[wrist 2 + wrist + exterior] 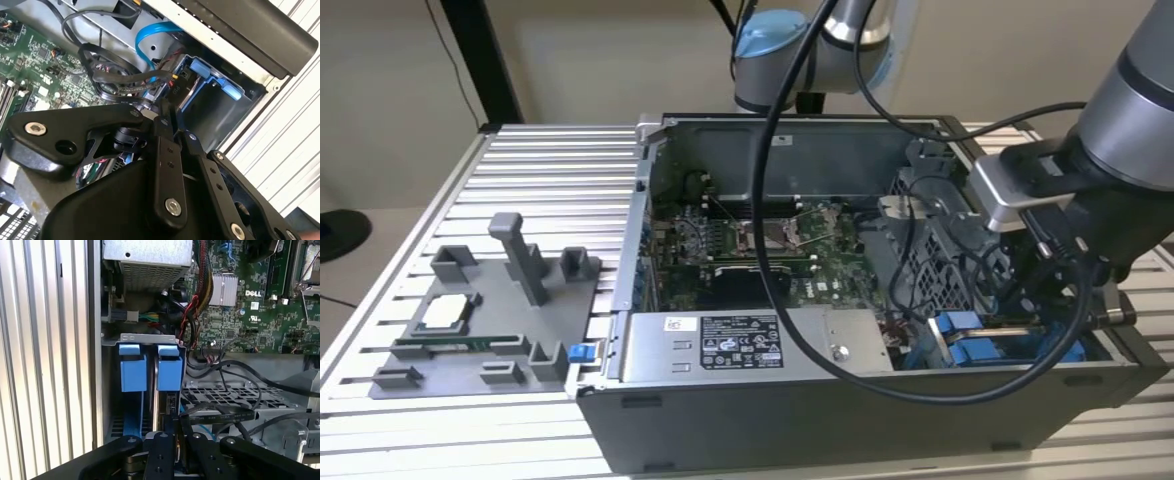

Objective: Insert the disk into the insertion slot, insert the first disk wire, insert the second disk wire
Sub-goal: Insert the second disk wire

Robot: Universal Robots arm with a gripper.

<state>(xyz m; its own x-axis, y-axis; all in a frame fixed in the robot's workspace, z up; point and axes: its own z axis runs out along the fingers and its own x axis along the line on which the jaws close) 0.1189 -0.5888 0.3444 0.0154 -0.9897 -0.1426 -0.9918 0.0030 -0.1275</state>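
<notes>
Black gripper fingers [170, 460] nearest the lens, drawn close together over the insertion slot [150, 367], whether they grip anything I cannot tell, disk [172, 407] on edge just beyond them inside the slot, ribbed metal counter [534, 170] under the open computer case [854, 410], beige wall behind.

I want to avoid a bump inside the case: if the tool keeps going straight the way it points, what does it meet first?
Probably the disk in the insertion slot; the tool points at its near edge, though depth is unclear.
</notes>
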